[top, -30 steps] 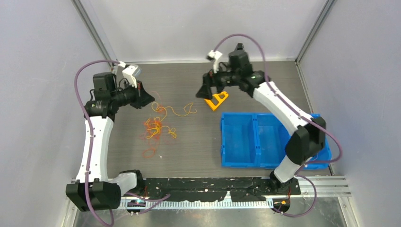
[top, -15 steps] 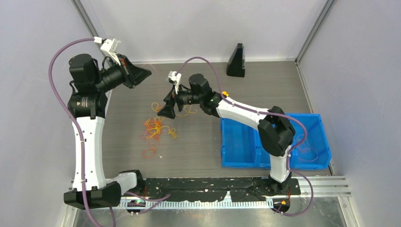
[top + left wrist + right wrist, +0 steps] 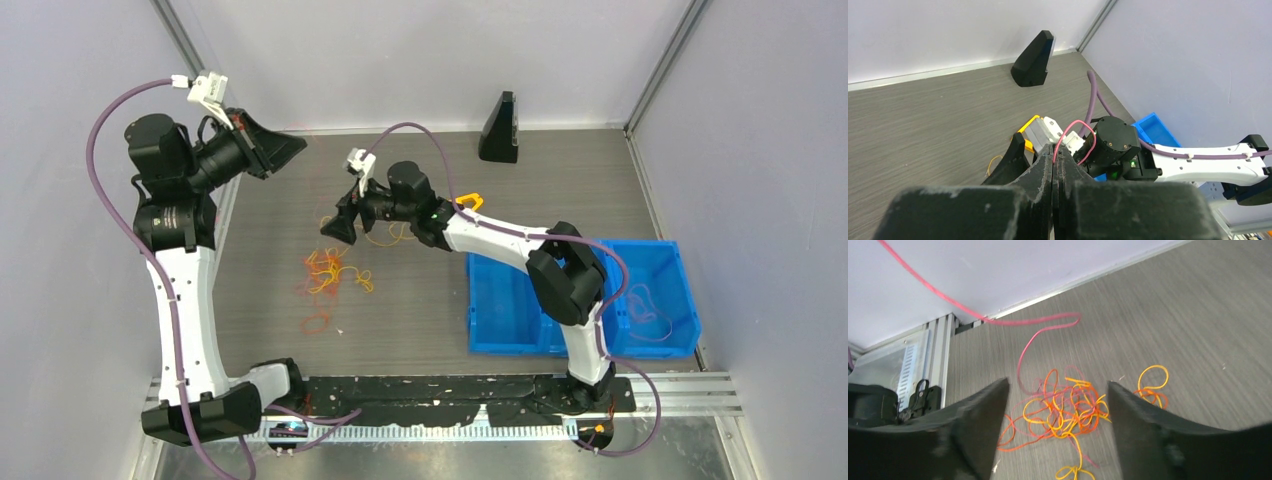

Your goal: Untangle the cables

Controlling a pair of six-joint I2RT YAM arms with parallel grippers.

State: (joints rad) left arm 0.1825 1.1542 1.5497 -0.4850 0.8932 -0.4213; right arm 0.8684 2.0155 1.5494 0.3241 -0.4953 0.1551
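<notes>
The worktop (image 3: pixel 420 330) fills the middle of the overhead view, with a blue bin (image 3: pixel 520 349) at its lower right. A black wedge (image 3: pixel 500 128) stands at the top edge, and a small yellow frame (image 3: pixel 470 201) peeks out behind my right arm, right of centre.

My left fingers (image 3: pixel 1054 152) are raised at the upper left of the overhead view, pressed together on a red cable (image 3: pixel 1043 327). That cable runs as a thin line from the upper left of the right wrist view down into the pile. My right fingers (image 3: pixel 337 229) are spread wide with nothing between them, poised above the cables (image 3: pixel 1068 410). The cables lie as an orange, yellow and red knot left of centre on the worktop. One loose orange loop (image 3: pixel 316 323) sits just below the knot.

My worry is the knot itself. If I raise the red cable further before anything pins the pile, I expect the whole clump to drag along rather than let go. Closing the right fingers where they hang would likely catch several strands at once and tighten the snarl. The red cable is also thin, and a sharp tug could pull it out of the left pinch.
</notes>
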